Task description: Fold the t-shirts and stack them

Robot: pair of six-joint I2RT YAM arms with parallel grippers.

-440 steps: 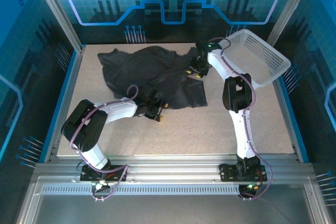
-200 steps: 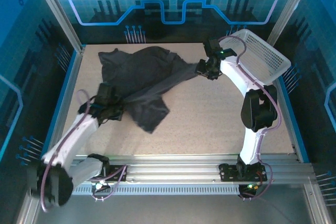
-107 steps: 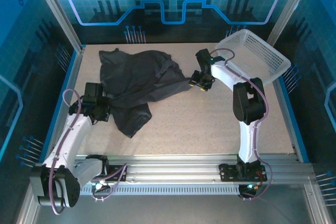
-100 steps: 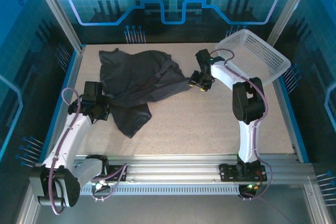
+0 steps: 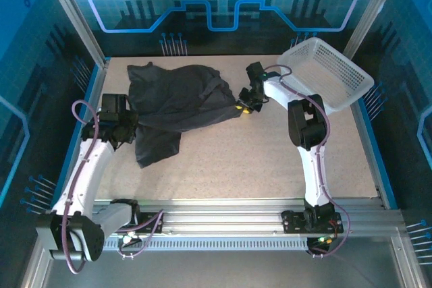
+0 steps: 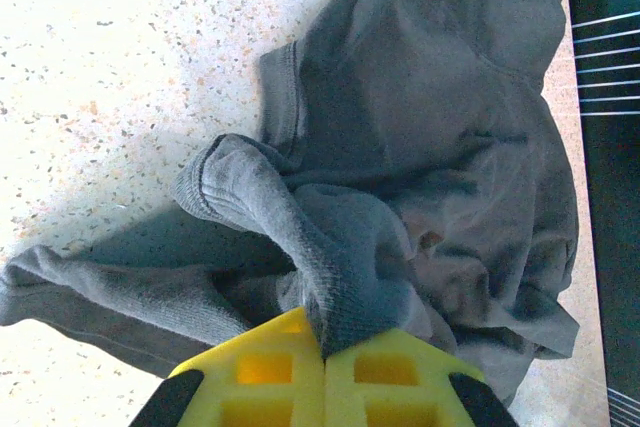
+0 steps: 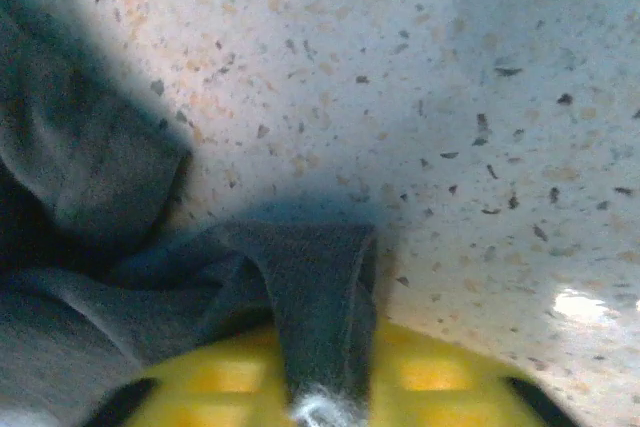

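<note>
Here the dark t-shirt point(image 5: 182, 99) lies rumpled on the table point(image 5: 270, 160) in the upper left of the top view, drawn out between the two arms. The left jaws, at the shirt's left edge, are pressed tight together on a thick ridge of cloth that rises between their yellow pads point(image 6: 260, 377). The right jaws, at the shirt's right tip near the upper middle, are closing on a narrow strip of fabric. A white mesh basket point(image 5: 337, 75) sits tilted at the upper right, apart from the shirt.
</note>
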